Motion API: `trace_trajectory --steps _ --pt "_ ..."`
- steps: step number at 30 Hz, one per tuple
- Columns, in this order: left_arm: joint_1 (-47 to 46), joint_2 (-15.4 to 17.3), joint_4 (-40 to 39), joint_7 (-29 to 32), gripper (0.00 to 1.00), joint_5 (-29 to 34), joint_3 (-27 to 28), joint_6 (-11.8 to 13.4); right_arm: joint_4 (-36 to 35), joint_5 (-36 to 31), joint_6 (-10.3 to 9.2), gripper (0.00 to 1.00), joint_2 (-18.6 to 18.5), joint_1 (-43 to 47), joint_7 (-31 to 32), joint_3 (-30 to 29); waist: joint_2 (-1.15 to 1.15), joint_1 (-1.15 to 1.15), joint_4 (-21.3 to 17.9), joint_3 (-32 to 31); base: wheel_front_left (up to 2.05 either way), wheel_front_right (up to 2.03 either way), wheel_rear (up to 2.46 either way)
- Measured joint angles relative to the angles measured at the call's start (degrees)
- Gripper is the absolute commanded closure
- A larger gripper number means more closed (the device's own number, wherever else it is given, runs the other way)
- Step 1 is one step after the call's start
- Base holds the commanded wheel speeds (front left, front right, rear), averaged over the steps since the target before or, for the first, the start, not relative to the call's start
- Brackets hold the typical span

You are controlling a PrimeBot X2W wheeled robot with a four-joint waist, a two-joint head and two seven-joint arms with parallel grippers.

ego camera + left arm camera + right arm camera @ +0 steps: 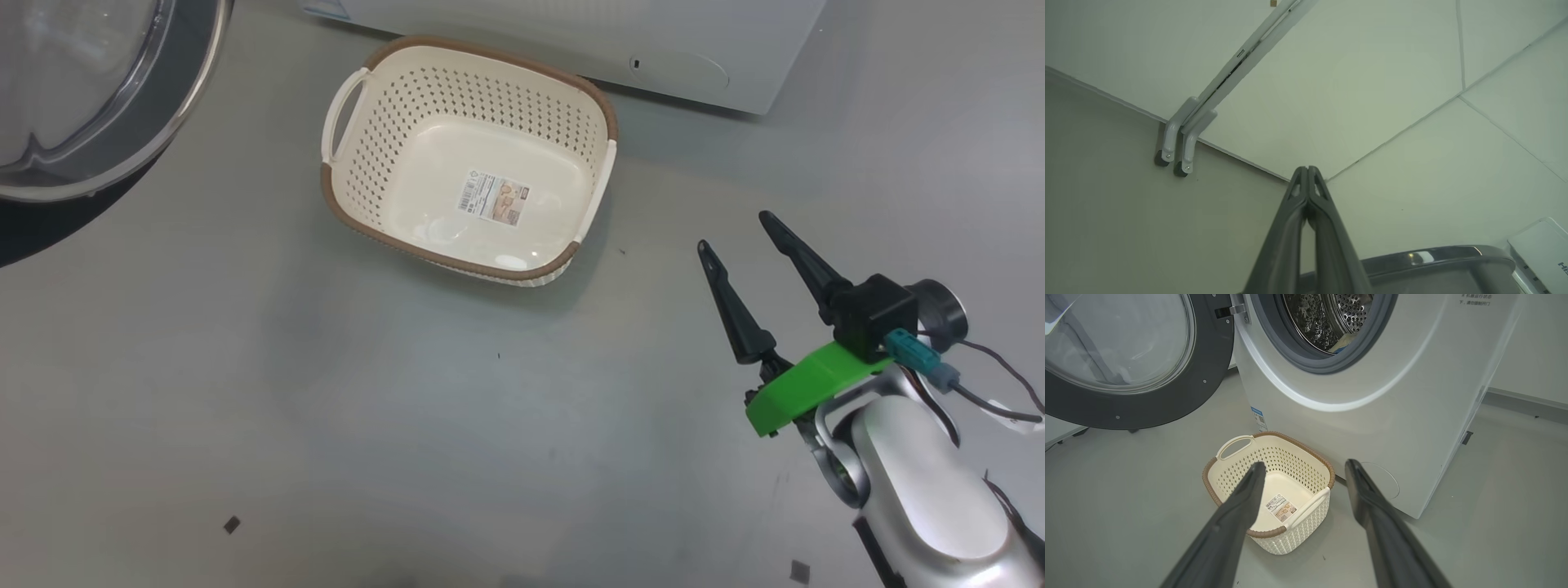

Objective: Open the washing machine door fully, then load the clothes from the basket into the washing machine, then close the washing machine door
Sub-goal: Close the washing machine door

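Right wrist view: basket (1298,535) empty; right gripper (1304,464) apart, left gripper (1306,169) together; advise steady, square push on washing machine door (1147,406)

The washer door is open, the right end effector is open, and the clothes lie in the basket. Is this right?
No: the basket is empty, as the right wrist view shows. The door is open and the right end effector is open.

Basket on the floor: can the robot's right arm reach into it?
Probably yes. The right gripper, jaws open, hangs just right of the basket, with bare floor between them and nothing in the way.
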Motion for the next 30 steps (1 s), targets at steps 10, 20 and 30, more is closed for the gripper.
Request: trace_trajectory --steps 10,20,30 --pt "-8.19 3.72 15.11 10.05 1.00 -10.59 5.41 0.05 -0.09 -0.01 0.00 0.00 0.11 -1.13 0.00 0.69 0.00 0.00 -3.09 1.18 0.00 0.00 0.00" --pt "-10.17 4.31 18.33 17.64 1.00 -12.24 4.68 0.05 -0.57 -0.18 0.00 0.00 0.22 -1.21 0.00 0.62 0.00 0.00 -4.39 2.23 0.00 0.00 0.00" --pt "-9.78 5.00 18.30 20.90 1.00 -12.30 3.02 0.05 -0.64 -0.51 0.00 0.00 0.60 -1.24 0.00 0.26 0.01 -0.01 -4.59 1.96 0.00 0.00 0.00"
